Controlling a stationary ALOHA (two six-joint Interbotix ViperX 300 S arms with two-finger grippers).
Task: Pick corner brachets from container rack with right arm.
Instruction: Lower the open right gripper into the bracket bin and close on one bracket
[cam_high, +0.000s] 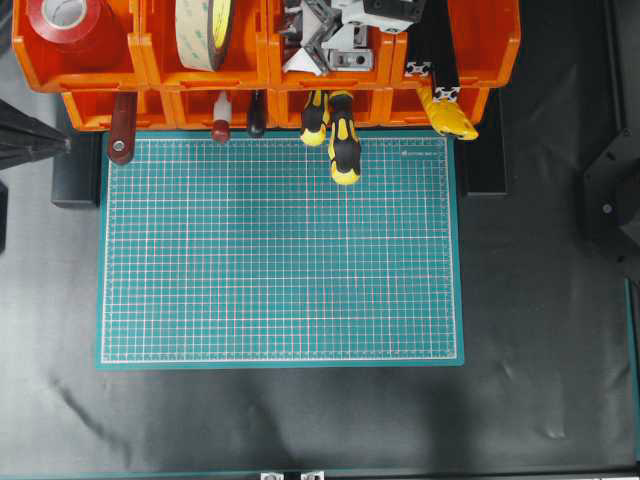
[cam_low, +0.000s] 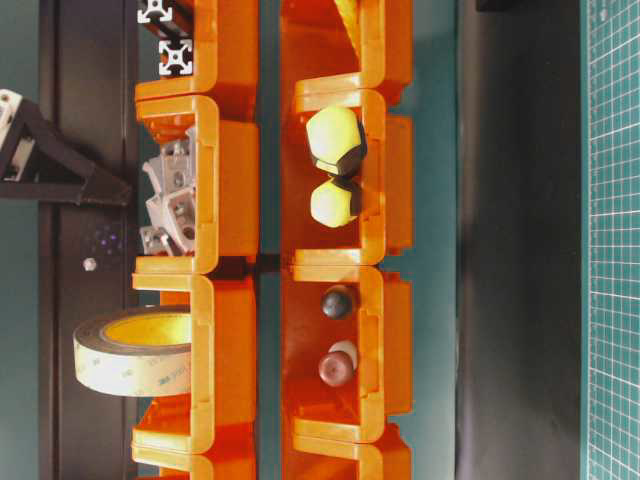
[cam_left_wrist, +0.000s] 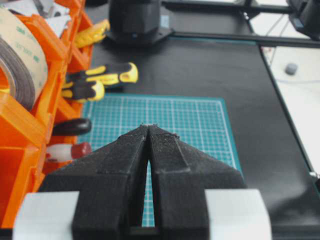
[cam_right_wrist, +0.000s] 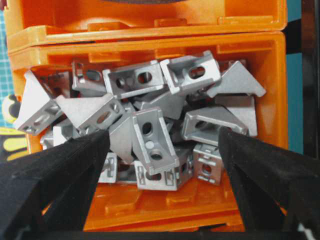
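overhead and wrist views, shared container rack (cam_high: 270, 45)

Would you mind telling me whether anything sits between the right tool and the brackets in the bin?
Nothing visible does. In the right wrist view the right tool stands open over the orange bin, and the pile of brackets lies uncovered between its fingers; the bin has no lid across it.

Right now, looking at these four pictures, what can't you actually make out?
- The corner brachets lower in the pile: covered by those on top, right wrist view.
- The right hand: the overhead view's top edge cuts it off.
- Shafts of the screwdrivers: tucked inside the container rack, overhead view.
- The red tape roll: cropped by the overhead picture's top edge.
- The left arm behind the hand: the overhead view's left edge cuts it off.
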